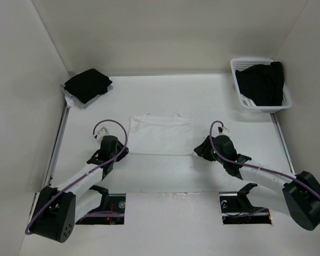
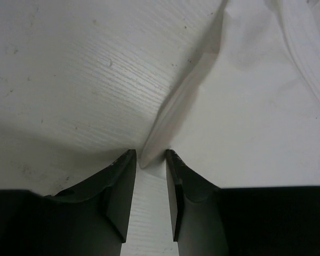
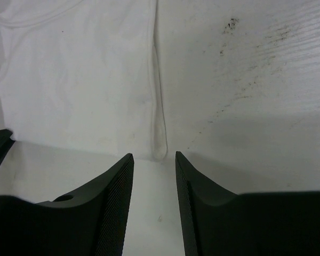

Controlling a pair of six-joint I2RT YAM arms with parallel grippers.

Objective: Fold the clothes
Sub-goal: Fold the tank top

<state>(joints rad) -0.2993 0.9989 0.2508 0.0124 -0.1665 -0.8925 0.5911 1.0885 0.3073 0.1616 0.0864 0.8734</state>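
- White garment (image 1: 159, 136) is lying flat at the middle of the table (image 1: 165, 96). It is spreading out as a wide rectangle, with two thin strap loops (image 1: 148, 115) poking out of its 12 o'clock edge.
- The left gripper (image 1: 125, 151) is sitting at the 7 o'clock corner of the white garment, pointing toward 2 o'clock.
- In the left wrist view its fingers (image 2: 120, 181) are standing apart, with bare table showing between them. The fabric corner is rising in a small ridge whose tip is reaching just into the gap. Nothing is being pinched, and I cannot tell whether the cloth is touching a finger.
- The right gripper (image 1: 197, 151) is sitting at the 5 o'clock corner, pointing toward 10 o'clock.
- In the right wrist view its fingers (image 3: 114, 186) are also spread. The hemmed corner is lying flat on the table just ahead of the gap, not clamped.
- A folded black garment (image 1: 87, 84) is resting in the table's 10 o'clock corner.
- A white mesh basket (image 1: 239, 101) is standing at 2 o'clock, holding a heap of black clothes (image 1: 264, 82).
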